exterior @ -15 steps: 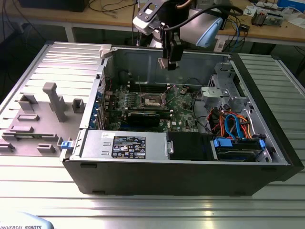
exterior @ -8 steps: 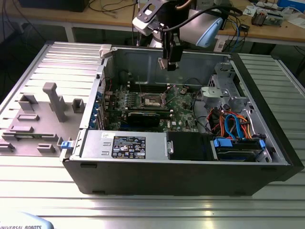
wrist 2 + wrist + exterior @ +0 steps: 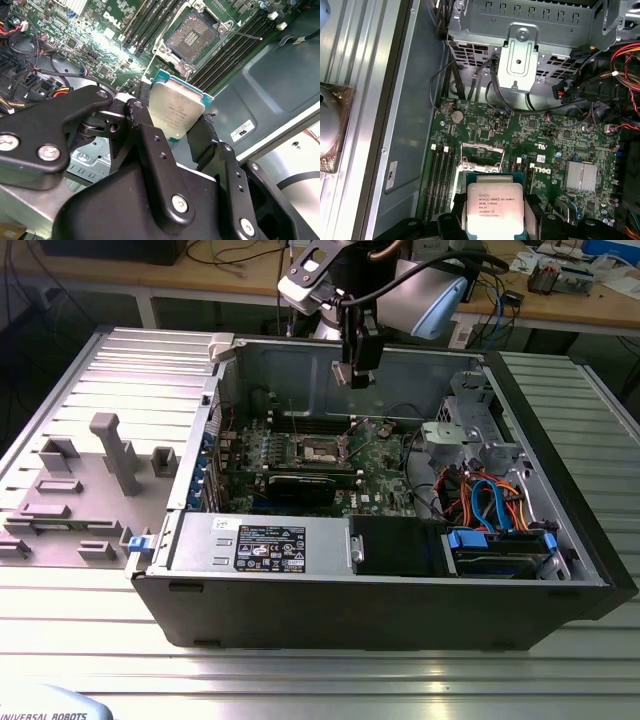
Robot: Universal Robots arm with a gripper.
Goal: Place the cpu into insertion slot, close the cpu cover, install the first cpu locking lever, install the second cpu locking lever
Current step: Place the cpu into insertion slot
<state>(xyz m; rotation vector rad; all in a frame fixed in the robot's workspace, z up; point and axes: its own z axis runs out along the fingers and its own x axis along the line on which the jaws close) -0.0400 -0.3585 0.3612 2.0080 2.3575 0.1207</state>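
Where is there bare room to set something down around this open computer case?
The ribbed metal table lies bare in front of the computer case, and again beyond the case on the exterior view's right. Inside it is crowded: cables bunch at that same side, and the gripper holds the cpu over the circuit board.

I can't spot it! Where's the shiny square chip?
In both wrist views the silver-topped square chip is held by the black gripper, above the empty square socket of the green board.
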